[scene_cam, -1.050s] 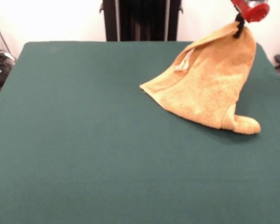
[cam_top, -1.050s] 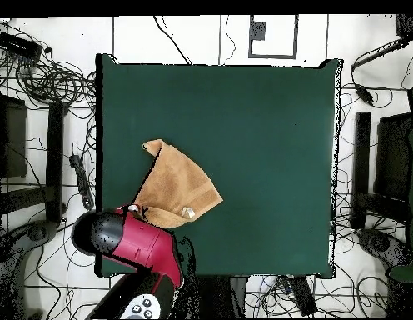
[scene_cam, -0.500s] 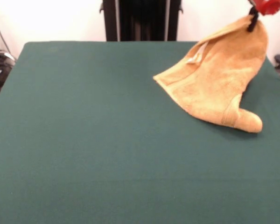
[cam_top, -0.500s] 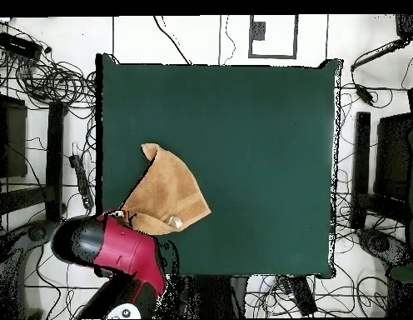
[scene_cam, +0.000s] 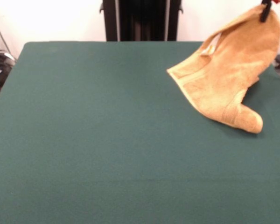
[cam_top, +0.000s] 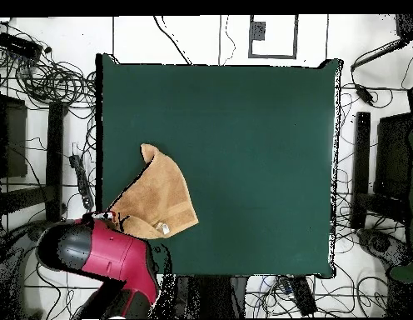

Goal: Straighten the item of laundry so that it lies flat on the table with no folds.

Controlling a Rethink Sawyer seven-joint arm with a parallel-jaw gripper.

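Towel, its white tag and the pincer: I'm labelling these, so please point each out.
towel (scene_cam: 224,84), front view, middle of the cloth.
white tag (cam_top: 163,227), overhead view, the tag itself.
pincer (scene_cam: 265,11), front view, black tips gripping the towel's raised corner.

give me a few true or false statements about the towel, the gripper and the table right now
1. The towel lies flat on the table with no folds. False: one corner is lifted and the cloth hangs in folds.
2. The gripper is shut on a corner of the towel. True.
3. The towel's low end rests on the table. True.
4. In the front view the towel sits at the table's left edge. False: it is at the right side.
5. A second cloth lies on the table. False: only the one towel is there.
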